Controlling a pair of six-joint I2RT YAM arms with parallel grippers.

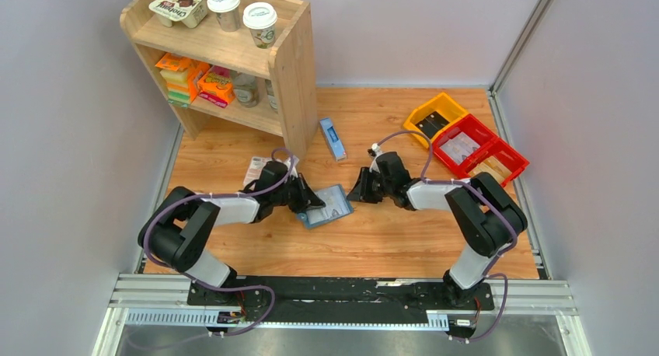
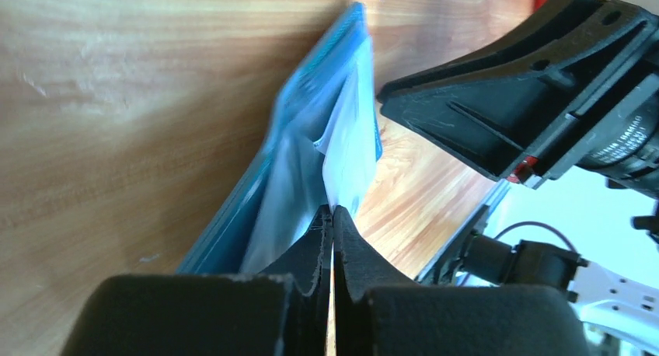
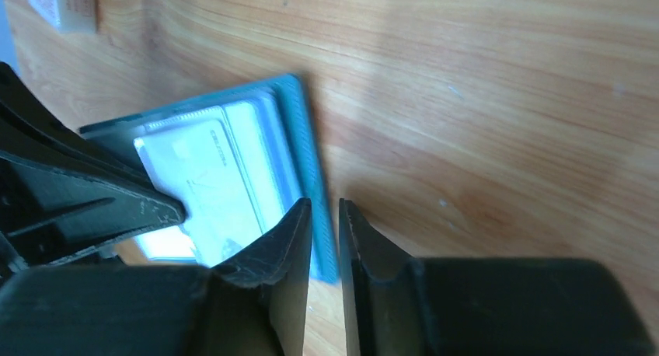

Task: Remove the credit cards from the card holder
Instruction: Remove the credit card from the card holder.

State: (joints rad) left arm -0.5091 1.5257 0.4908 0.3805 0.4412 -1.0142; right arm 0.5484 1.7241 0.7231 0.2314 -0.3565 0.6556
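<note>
The teal card holder (image 1: 330, 208) lies open on the wooden table between both arms, with pale credit cards (image 1: 325, 203) in its pockets. My left gripper (image 1: 308, 201) is at its left edge. In the left wrist view its fingertips (image 2: 332, 211) are shut on the corner of a white credit card (image 2: 347, 150) that sticks out of the card holder (image 2: 233, 224). My right gripper (image 1: 360, 188) is at the holder's right edge. In the right wrist view its jaws (image 3: 325, 207) stand a narrow gap apart, in line with the holder's teal border (image 3: 307, 150). The left finger (image 3: 116, 200) is over that border.
A wooden shelf (image 1: 291, 68) with cups and packets stands at the back left. A narrow blue-and-white box (image 1: 333, 138) lies behind the holder. A pink-and-white pack (image 1: 259, 168) lies by the left arm. Yellow (image 1: 435, 115) and red bins (image 1: 478, 148) sit at the back right.
</note>
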